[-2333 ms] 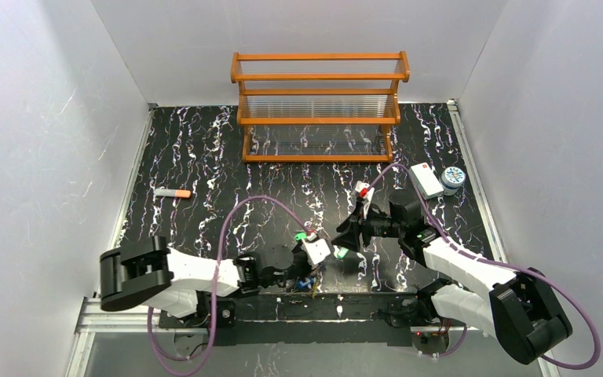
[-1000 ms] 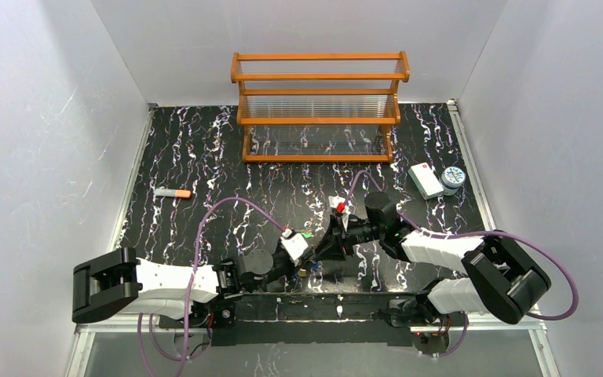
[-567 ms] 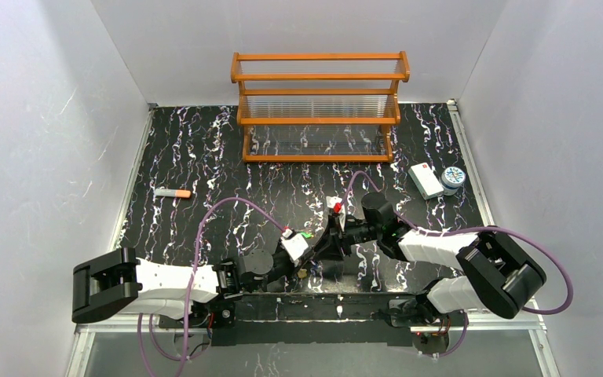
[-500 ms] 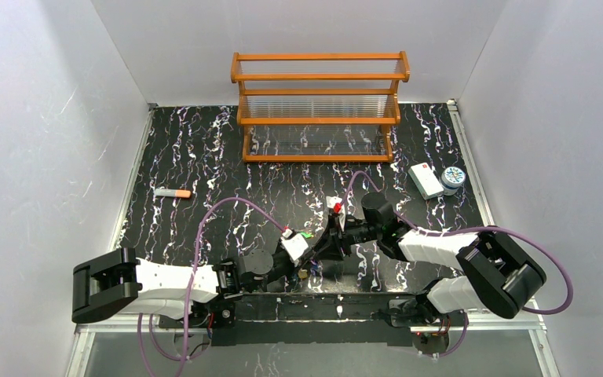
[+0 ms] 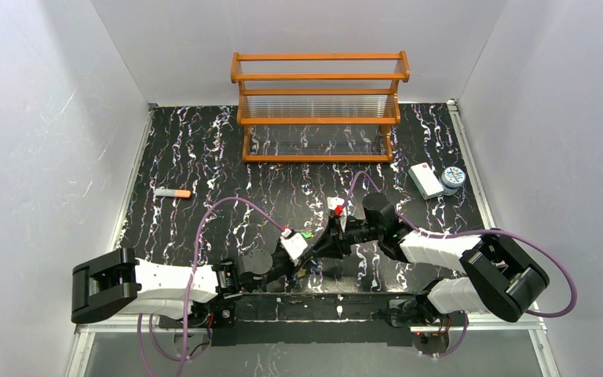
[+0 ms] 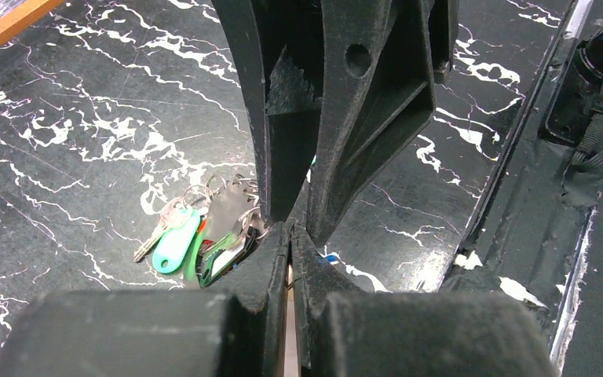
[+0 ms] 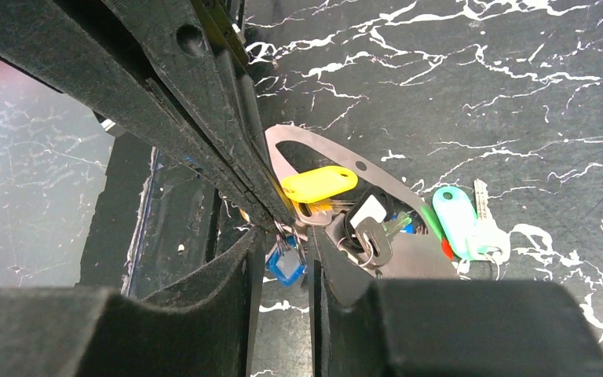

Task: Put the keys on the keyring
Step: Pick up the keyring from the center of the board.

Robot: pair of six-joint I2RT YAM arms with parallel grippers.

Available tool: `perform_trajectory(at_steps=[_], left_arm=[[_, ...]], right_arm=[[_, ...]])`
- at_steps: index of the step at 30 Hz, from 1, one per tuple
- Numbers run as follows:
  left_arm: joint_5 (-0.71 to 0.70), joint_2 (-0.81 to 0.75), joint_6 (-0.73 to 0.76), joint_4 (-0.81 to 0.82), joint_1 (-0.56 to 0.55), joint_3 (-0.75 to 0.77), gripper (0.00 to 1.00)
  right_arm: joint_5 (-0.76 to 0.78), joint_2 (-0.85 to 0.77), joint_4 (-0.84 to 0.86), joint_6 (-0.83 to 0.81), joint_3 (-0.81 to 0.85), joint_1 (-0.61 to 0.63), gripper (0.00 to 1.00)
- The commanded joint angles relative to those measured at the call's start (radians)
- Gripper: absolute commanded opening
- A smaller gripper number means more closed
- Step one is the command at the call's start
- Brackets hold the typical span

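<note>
My left gripper (image 6: 290,228) is shut on a thin pale strip, the edge of the grey oval keyring (image 7: 322,149). The keyring slants out from the left fingers (image 7: 196,94). Keys hang bunched on it: a yellow tag (image 7: 319,182), a black-headed key (image 7: 370,236), a teal tag (image 7: 455,220) and a blue tag (image 7: 283,263). The teal tag (image 6: 174,239) and a green tag (image 6: 220,255) also show in the left wrist view. My right gripper (image 7: 284,232) meets the left one tip to tip, jaws apart, with the blue tag's small rings between its fingers. Both grippers (image 5: 314,255) sit low near the table's front edge.
A wooden rack (image 5: 319,106) stands at the back. A white box (image 5: 425,179) and a round patterned tin (image 5: 454,177) lie at the right. An orange-tipped grey stick (image 5: 173,192) lies at the left. The table's front rail (image 5: 338,302) runs just below the grippers.
The right arm swung left to meet the left gripper, and the left arm shifted a little leftward. Over the last second both have barely moved, and the right jaws have narrowed a little.
</note>
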Motion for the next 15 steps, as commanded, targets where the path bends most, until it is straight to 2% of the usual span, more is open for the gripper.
perform_trajectory(at_steps=[1, 7, 13, 14, 15], left_arm=[[-0.002, -0.035, -0.001, 0.054, -0.004, 0.012, 0.0], [-0.004, -0.035, -0.003, 0.061, -0.004, 0.01, 0.0], [-0.019, -0.048, -0.008, 0.067, -0.004, 0.003, 0.0], [-0.021, -0.051, -0.008, 0.067, -0.004, 0.001, 0.0], [-0.022, -0.054, -0.008, 0.067, -0.004, -0.001, 0.0]], right_arm=[[-0.046, 0.003, 0.102, -0.023, -0.014, 0.003, 0.34], [-0.087, 0.028, 0.165, -0.008, -0.032, 0.003, 0.33], [-0.097, 0.039, 0.147, -0.03, -0.028, 0.003, 0.19], [-0.095, 0.037, 0.137, -0.037, -0.026, 0.003, 0.14], [-0.093, 0.034, 0.129, -0.042, -0.025, 0.002, 0.04]])
